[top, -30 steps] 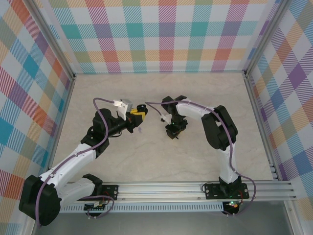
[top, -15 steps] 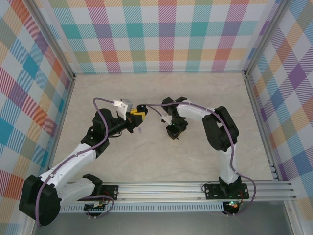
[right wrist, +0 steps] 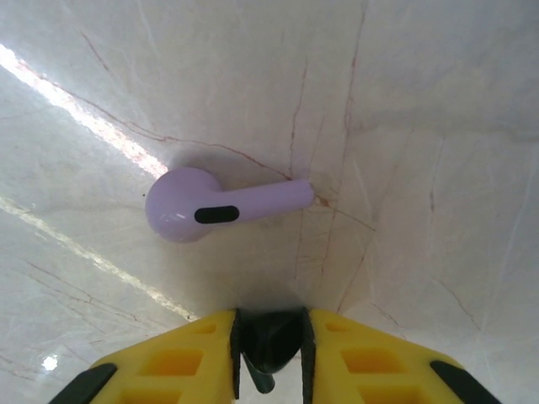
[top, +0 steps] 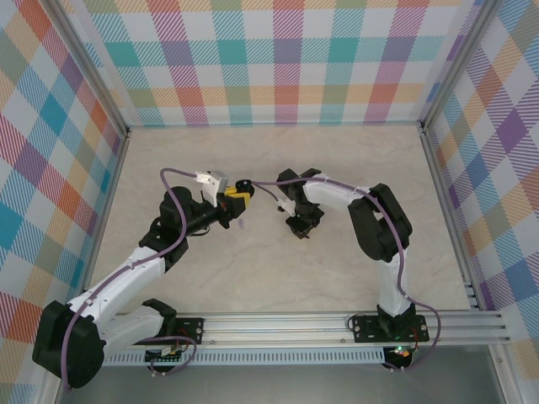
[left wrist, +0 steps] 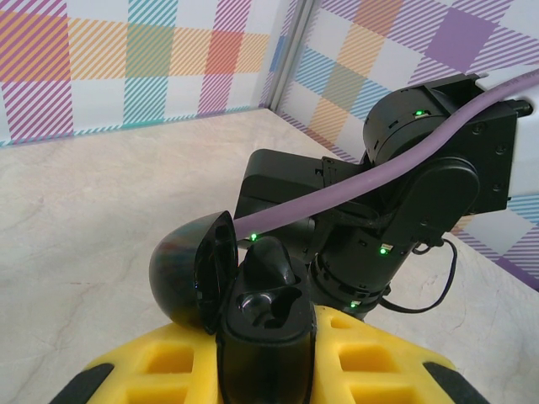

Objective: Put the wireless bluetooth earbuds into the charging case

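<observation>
Case (left wrist: pixel 265 332) sat in left gripper (left wrist: pixel 268 366) (lid open alongside); one earbud (right wrist: pixel 268 337) in right gripper (right wrist: pixel 269 349), other earbud (right wrist: pixel 221 206) on table (right wrist: pixel 413 118) just ahead.

Counting earbuds: I'm seeing three for sure. One lilac earbud (right wrist: pixel 221 207) is lying farther off on the table, another just ahead of my right fingers (right wrist: pixel 168 370), and one black earbud (right wrist: pixel 268 341) is sitting between them. Charging case (left wrist: pixel 265 345): I'm counting one, sitting between my left fingers (left wrist: pixel 160 370), with one lid (left wrist: pixel 189 278). Inside it I'm making out one empty well (left wrist: pixel 263 305). One dark hump (left wrist: pixel 269 259) is standing just beyond that, and I'm not managing to tell whether it's a fourth earbud. I'm also counting two yellow fingers per side.
</observation>
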`<state>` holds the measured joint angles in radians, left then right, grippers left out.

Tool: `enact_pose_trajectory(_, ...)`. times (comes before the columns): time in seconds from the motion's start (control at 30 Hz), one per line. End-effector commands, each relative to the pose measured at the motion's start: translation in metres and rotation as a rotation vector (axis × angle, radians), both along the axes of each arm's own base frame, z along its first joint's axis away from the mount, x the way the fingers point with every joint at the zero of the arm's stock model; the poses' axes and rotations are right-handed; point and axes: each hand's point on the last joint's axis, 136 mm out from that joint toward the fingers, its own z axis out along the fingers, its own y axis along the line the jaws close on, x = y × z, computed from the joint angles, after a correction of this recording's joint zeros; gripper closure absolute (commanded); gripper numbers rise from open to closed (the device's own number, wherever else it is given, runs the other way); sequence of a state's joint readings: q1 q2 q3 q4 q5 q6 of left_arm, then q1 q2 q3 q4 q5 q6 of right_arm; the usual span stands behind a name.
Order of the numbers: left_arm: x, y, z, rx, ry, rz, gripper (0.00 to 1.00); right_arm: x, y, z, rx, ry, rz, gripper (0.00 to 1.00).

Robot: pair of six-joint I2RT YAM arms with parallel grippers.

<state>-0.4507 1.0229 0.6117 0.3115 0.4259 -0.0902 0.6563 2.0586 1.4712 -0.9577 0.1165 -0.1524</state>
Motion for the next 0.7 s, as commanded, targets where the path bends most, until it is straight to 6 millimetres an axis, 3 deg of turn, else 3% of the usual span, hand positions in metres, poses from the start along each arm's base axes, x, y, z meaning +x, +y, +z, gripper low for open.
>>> enact_pose_trajectory(0.0,-0.006,0.0,0.011,-0.018,-0.022,-0.009,1.0,-0.015,-0.015,-0.008,-0.069,0.046,-0.027,0.76)
enact_pose_trajectory(0.4,-0.007,0.0,0.005,-0.014,-0.008,-0.008,1.0,0.008,-0.007,0.026,0.13,0.008,-0.277,0.78)
enact_pose_trajectory(0.67,-0.002,-0.003,-0.003,-0.026,0.01,-0.008,1.0,0.022,0.004,0.079,0.434,-0.022,-0.439,0.79)
